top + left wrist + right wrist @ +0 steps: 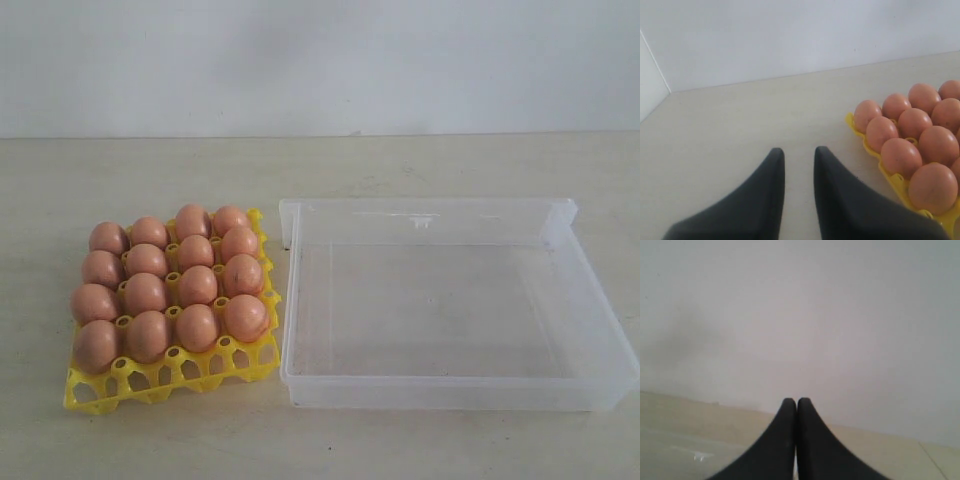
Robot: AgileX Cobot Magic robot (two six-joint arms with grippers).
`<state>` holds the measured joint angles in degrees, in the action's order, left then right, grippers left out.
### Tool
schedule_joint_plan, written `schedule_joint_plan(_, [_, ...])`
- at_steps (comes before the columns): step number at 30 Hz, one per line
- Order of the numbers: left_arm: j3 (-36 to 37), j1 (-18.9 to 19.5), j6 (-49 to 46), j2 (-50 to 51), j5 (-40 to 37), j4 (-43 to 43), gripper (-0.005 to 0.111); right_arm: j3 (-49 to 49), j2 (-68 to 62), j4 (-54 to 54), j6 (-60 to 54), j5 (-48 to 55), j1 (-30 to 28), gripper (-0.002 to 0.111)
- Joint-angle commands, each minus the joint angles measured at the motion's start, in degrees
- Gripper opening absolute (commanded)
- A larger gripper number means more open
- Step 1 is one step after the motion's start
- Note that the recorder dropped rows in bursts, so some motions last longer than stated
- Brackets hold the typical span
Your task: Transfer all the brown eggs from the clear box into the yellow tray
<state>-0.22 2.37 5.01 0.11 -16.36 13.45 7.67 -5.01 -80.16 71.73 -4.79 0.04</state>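
Observation:
Several brown eggs (198,285) fill the back rows of the yellow tray (170,385) on the left of the table. The tray's front row of cups holds nothing. To its right stands the clear box (440,392), with no egg inside. Neither arm shows in the exterior view. In the left wrist view my left gripper (799,152) hangs open over bare table, nothing between its fingers, beside the tray (892,177) and its eggs (900,156) without touching them. My right gripper (796,402) is shut on nothing, its black fingers pressed together and facing the wall.
A beige tabletop (150,190) runs back to a white wall (320,60). The box stands close against the tray's right side. A side wall (650,80) meets the table's far corner in the left wrist view.

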Motion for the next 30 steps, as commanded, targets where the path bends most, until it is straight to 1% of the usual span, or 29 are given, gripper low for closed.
schedule_joint_plan(1, [0.2, -0.3, 0.1, -0.1, 0.1, -0.1, 0.022, -4.5, 0.3, 1.2, 1.5, 2.1, 0.0, 0.0])
schedule_joint_plan(5, [0.2, -0.3, 0.1, -0.1, 0.1, -0.1, 0.022, -7.7, 0.3, 3.1, 0.4, 4.8, 0.0, 0.0])
schedule_joint_plan(7, [0.2, -0.3, 0.1, -0.1, 0.1, -0.1, 0.022, -7.7, 0.3, 10.1, -5.9, 6.0, 0.0, 0.0])
schedule_joint_plan(8, [0.2, -0.3, 0.1, -0.1, 0.1, -0.1, 0.022, -7.7, 0.2, 16.9, -15.5, 6.9, -0.1, 0.0])
schedule_joint_plan(12, [0.2, -0.3, 0.1, -0.1, 0.1, -0.1, 0.022, -7.7, 0.3, 65.6, -64.0, 12.4, -0.2, 0.0])
schedule_joint_plan(13, [0.2, -0.3, 0.1, -0.1, 0.1, -0.1, 0.022, -7.7, 0.3, 74.9, -73.5, 14.0, -0.2, 0.0])
schedule_joint_plan(14, [0.2, -0.3, 0.1, -0.1, 0.1, -0.1, 0.022, -7.7, 0.3, 80.8, -78.5, 16.7, -0.2, 0.0])
schedule_joint_plan(15, [0.2, -0.3, 0.1, -0.1, 0.1, -0.1, 0.022, -7.7, 0.3, 83.1, -81.2, 20.3, -0.2, 0.0])
schedule_joint_plan(17, [0.2, -0.3, 0.1, -0.1, 0.1, -0.1, 0.022, -7.7, 0.3, 81.0, -81.9, 22.4, -0.2, 0.0])
schedule_joint_plan(21, [0.2, -0.3, 0.1, -0.1, 0.1, -0.1, 0.022, -7.7, 0.3, 75.0, -77.6, 22.8, -0.2, 0.0])
schedule_joint_plan(30, [0.2, -0.3, 0.1, -0.1, 0.1, -0.1, 0.022, -7.7, 0.3, 75.4, -78.1, 23.2, -0.2, 0.0])
